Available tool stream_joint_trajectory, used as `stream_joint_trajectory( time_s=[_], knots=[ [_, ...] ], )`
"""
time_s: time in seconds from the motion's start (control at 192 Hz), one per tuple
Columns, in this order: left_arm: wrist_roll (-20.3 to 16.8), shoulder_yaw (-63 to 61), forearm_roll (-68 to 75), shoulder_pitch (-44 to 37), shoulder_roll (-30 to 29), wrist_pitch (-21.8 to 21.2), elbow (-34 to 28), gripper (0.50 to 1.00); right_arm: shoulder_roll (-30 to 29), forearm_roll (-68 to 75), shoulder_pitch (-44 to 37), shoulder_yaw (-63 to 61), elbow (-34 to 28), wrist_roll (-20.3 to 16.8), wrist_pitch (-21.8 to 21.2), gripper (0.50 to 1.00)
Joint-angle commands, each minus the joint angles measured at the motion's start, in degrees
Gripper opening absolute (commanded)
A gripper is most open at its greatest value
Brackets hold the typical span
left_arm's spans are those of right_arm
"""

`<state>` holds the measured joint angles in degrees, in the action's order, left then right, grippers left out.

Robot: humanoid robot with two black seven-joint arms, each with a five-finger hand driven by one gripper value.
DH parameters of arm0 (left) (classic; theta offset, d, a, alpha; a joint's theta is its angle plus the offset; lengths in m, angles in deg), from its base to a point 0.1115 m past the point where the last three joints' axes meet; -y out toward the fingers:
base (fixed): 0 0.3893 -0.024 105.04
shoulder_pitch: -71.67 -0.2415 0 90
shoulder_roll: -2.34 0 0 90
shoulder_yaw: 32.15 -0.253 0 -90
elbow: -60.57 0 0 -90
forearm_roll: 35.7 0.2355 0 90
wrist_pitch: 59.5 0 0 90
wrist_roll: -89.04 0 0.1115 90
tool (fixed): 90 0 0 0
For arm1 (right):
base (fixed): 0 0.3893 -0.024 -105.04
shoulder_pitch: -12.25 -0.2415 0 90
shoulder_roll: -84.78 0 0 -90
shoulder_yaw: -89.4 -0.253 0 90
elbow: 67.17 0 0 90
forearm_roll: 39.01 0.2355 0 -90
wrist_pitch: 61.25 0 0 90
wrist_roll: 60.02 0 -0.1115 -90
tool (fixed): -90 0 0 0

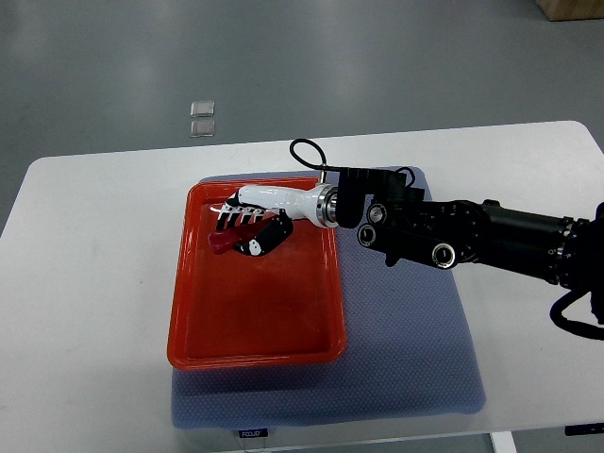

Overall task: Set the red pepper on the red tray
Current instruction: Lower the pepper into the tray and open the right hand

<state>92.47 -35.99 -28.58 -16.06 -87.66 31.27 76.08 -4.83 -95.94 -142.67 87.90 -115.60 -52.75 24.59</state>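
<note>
A red tray point(255, 321) lies on a blue-grey mat on the white table. My right arm reaches in from the right edge, and its white-and-black right hand point(250, 226) hangs over the tray's far left part. The fingers point(238, 217) are curled around a red pepper point(223, 243), which shows as a dark red tip below the fingers, low over the tray floor. Most of the pepper is hidden by the hand. Whether it touches the tray I cannot tell. The left arm is out of view.
The blue-grey mat point(415, 349) extends right of and in front of the tray. Bare white table point(85, 283) lies to the left. Two small clear squares point(202, 117) sit on the grey floor beyond the table's far edge.
</note>
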Motion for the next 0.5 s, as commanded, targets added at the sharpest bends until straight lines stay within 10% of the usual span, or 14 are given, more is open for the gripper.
stream_joint_trajectory(
  time_s=[0.0, 0.224, 0.495],
  knots=[
    [0.0, 0.1, 0.0, 0.0, 0.0, 0.0, -0.1, 1.0, -0.4, 0.0, 0.8, 0.2, 1.6, 0.0, 0.3, 0.5],
    [0.0, 0.1, 0.0, 0.0, 0.0, 0.0, -0.3, 1.0, -0.4, 0.0, 2.7, 0.0, 2.3, 0.0, 0.6, 0.5],
    [0.0, 0.0, 0.0, 0.0, 0.0, -0.1, -0.1, 1.0, -0.4, 0.1, 4.5, -0.7, 2.3, 0.2, 1.4, 0.678]
  ],
)
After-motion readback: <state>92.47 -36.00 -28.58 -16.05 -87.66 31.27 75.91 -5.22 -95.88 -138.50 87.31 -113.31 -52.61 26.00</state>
